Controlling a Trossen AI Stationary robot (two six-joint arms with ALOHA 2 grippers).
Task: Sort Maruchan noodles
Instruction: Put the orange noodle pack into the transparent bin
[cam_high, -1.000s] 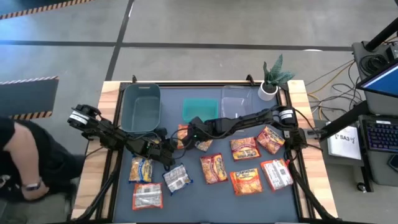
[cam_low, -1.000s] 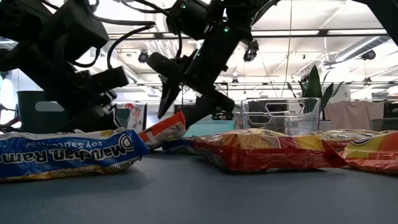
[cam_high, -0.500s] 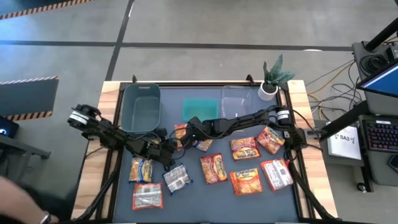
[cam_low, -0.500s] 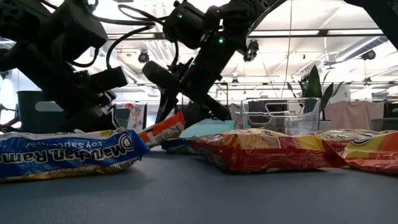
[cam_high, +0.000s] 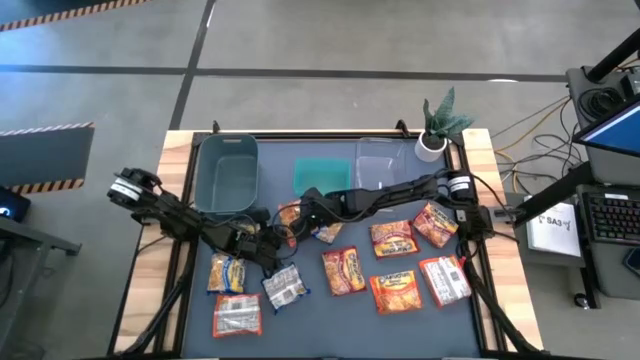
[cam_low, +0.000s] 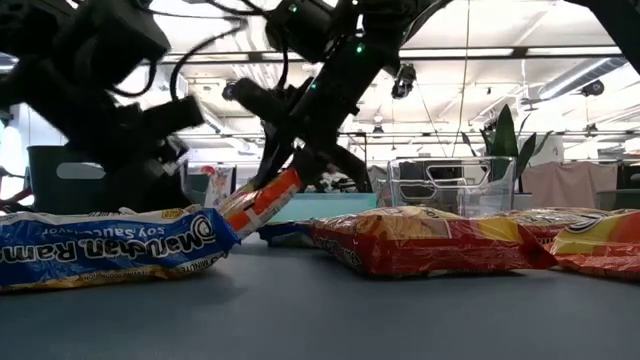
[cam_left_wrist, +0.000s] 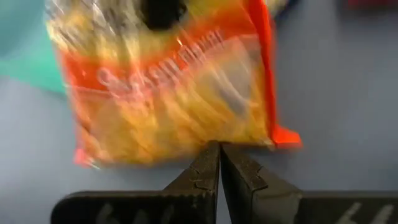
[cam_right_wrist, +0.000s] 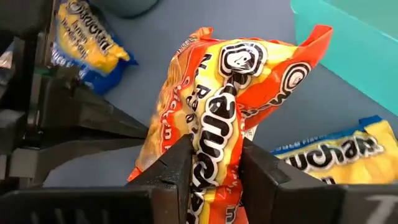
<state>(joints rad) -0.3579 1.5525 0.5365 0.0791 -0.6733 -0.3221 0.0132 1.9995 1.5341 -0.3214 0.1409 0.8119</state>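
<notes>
Pinching an orange-red noodle packet (cam_right_wrist: 214, 118) between the right hand (cam_right_wrist: 214, 165) fingers, tilting it off the counter (cam_high: 310, 320), facing the closed left hand (cam_left_wrist: 220, 163) just beside.

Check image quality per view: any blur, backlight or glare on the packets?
Left wrist view: orange packet smeared soft, shut left tool sharp. Right wrist view: crisp, right tool pinching that packet, slight sheen on the wrapper. Low view: bright ceiling lights backlight the arms into silhouettes; blue packet up front readable. High view: evenly lit.
</notes>
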